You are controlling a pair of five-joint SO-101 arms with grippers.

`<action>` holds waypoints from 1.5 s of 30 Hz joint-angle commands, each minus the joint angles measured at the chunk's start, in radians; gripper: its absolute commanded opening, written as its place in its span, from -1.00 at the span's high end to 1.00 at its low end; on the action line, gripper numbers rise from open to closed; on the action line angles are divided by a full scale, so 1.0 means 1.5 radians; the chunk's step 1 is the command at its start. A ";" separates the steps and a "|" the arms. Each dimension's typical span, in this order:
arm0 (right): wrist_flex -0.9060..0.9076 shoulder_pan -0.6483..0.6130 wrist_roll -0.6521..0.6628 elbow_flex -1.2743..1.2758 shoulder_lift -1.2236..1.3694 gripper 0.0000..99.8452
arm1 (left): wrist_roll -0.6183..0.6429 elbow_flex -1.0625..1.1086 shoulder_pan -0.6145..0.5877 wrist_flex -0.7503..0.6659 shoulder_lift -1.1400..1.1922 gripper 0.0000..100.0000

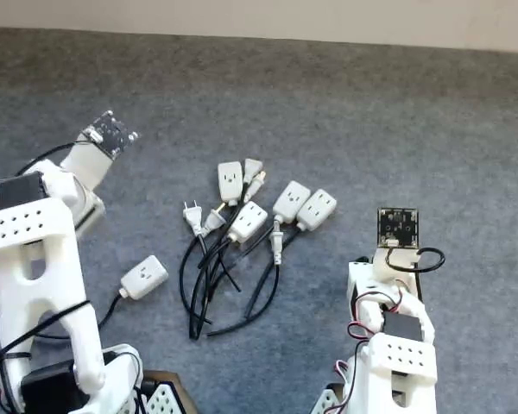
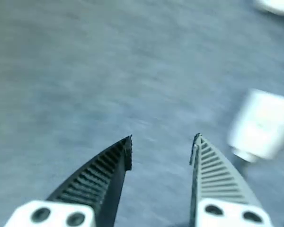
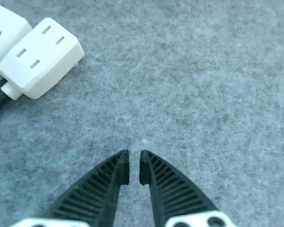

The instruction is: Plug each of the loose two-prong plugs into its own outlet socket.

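high view: a grey carpeted table [image 1: 432, 112]; the left arm [image 1: 34, 250] stands at one side, the right arm [image 1: 399, 349] at the near edge on the other side
cluster: white outlet sockets and loose plugs lie close together mid-table, between the two arms
upper socket [image 1: 230, 182]: farthest from the arms; a small white plug [image 1: 255, 183] lies just beside it
middle socket [image 1: 248, 221]: at the heart of the cluster, on top of the cords
end socket [image 1: 317, 209]: nearest the right arm, touching its neighbour socket [image 1: 291, 200] side by side
two-prong plug [image 1: 192, 216]: loose, in no socket, prongs pointing toward the far side of the table; a second plug [image 1: 214, 220] lies just beside it
third plug [image 1: 277, 243]: loose, near the paired sockets, on their near side
black cords [image 1: 209, 293]: a tangle of loops running from the cluster toward the near edge
lone socket [image 1: 144, 277]: well apart from the cluster, near the left arm, face up, with its own cord
left gripper [image 2: 163, 142]: jaws spread wide, nothing between them, above bare table; a blurred white socket [image 2: 261, 125] lies just beside one fingertip [image 2: 201, 151]
right gripper [image 3: 134, 163]: jaws drawn together to a thin slit, gripping nothing, above bare table; the end socket and its neighbour lie ahead of the tips, apart from them
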 commanded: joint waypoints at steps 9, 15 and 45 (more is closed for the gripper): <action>-0.012 -0.004 0.007 -0.002 -0.009 0.89 | 0.007 0.274 0.092 -0.147 -0.008 0.57; -0.012 -0.004 0.007 -0.002 -0.009 0.89 | 0.007 0.327 0.083 -0.250 -0.008 0.57; -0.012 -0.004 0.008 0.013 -0.012 0.89 | -0.042 -0.049 0.083 0.187 0.149 0.67</action>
